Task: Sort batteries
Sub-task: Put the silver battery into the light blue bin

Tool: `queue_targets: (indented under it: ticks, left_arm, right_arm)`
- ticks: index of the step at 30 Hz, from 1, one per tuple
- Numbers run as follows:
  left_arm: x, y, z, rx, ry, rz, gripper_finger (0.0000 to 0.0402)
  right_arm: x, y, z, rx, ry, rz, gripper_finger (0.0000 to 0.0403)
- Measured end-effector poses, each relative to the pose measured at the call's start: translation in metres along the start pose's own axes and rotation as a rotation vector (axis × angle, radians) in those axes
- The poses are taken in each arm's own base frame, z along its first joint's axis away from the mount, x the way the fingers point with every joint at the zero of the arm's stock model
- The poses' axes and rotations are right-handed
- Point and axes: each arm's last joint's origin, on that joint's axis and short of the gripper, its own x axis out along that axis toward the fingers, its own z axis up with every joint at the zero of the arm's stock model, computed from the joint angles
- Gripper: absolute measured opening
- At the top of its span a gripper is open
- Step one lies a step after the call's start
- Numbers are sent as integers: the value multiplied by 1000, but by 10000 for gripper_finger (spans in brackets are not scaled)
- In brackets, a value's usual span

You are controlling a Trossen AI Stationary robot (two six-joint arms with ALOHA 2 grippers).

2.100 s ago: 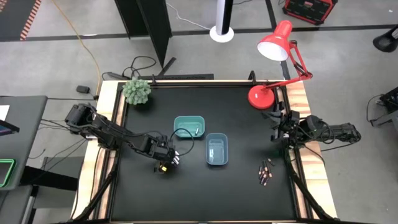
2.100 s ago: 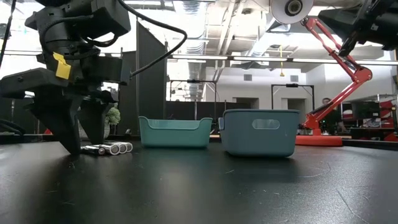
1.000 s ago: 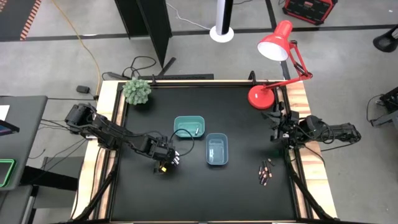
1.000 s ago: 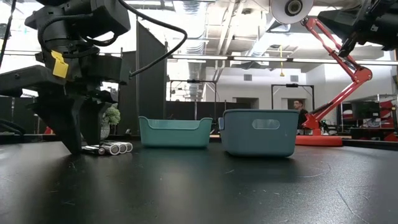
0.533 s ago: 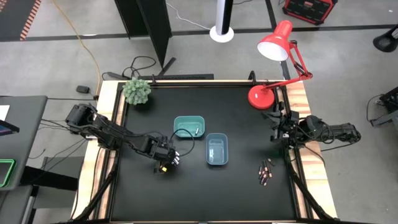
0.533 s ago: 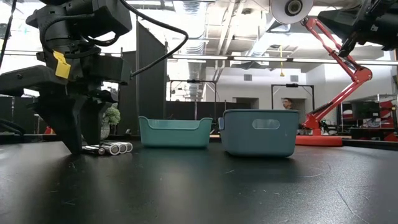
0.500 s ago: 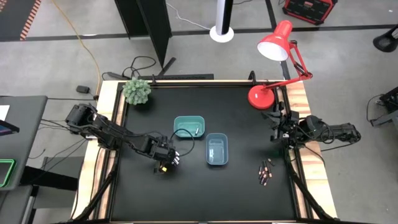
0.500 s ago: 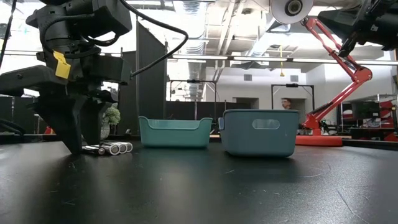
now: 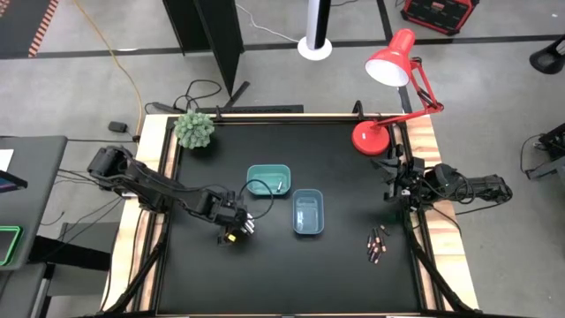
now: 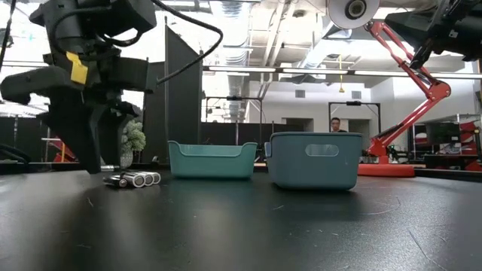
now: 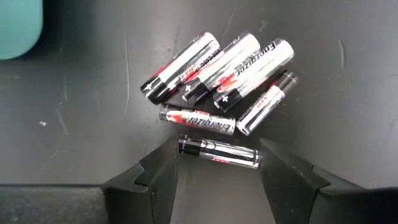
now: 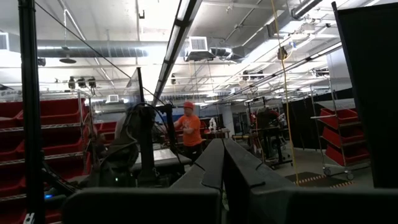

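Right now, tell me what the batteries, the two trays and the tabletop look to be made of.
Batteries: metal cells in glossy printed wrap, judging by bright glints and lettering.
Teal tray and blue tray: likely moulded plastic, matte, with rounded corners and even colour.
Tabletop: a black, slightly sheeny sheet showing fine scratches; material unclear.

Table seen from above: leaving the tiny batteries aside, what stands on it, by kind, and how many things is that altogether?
teal tray: 1
blue tray: 1
red lamp: 1
green plant: 1
Total: 4
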Motion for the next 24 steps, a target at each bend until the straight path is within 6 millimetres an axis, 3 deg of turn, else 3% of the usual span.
queue_targets:
  ticks: [7, 16, 24]
  left_arm:
    - [-26, 3, 4, -29, -122, -20, 190]
    - [-74, 8, 18, -2, -473, -51, 191]
    - [-76, 27, 24, -43, -530, 195, 191]
  right_arm:
    - [0, 0, 0, 0, 0, 0, 28]
    - [0, 0, 0, 0, 0, 0, 28]
    - [0, 0, 0, -5, 4, 0, 28]
